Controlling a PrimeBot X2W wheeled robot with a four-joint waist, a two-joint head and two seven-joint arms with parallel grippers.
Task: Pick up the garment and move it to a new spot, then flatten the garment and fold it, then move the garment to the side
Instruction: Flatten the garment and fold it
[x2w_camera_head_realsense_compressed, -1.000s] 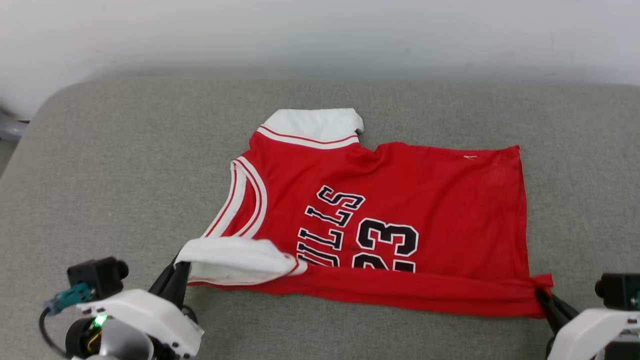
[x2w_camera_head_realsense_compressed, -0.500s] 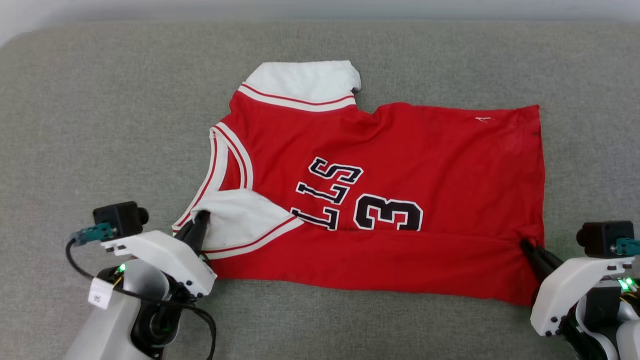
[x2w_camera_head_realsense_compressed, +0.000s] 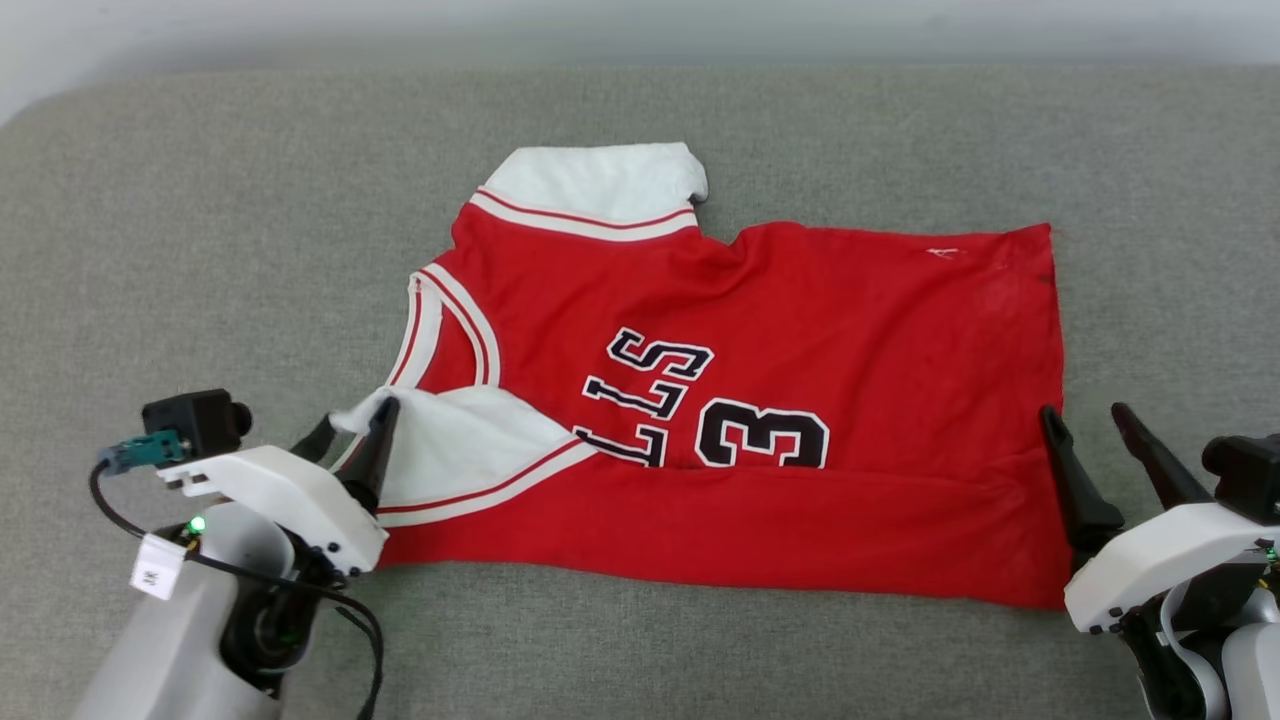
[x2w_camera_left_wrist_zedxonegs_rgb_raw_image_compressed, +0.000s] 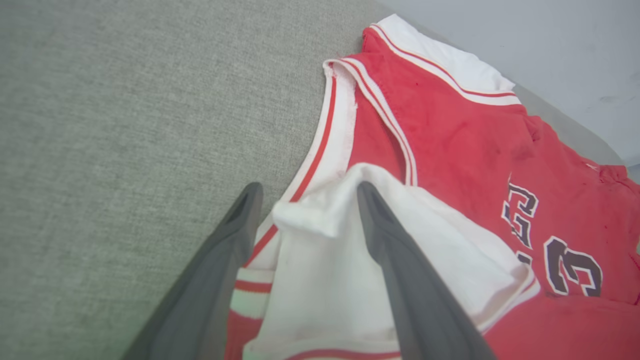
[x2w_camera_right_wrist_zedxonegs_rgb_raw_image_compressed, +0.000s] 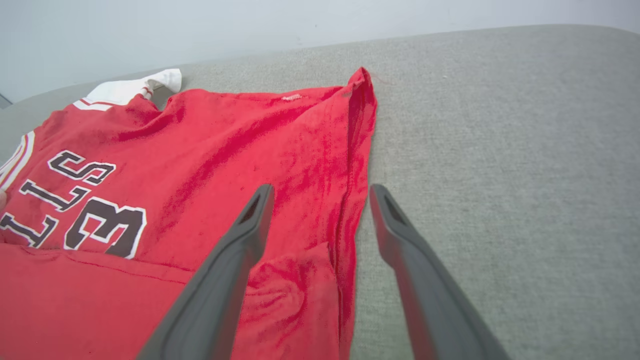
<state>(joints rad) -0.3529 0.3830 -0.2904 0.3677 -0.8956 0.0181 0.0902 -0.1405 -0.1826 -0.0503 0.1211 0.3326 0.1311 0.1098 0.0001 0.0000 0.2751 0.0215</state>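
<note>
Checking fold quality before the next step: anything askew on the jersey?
Yes. The garment has its near white sleeve crumpled, one corner peaked up between the fingers of the open left gripper. The far sleeve sticks out past the far edge.

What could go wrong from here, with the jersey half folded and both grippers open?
The left gripper straddles the tip of the white sleeve; pulling back could drag it and undo the fold. The right gripper has let go of the rumpled hem corner of the jersey and is unlikely to snag it as it withdraws.
</note>
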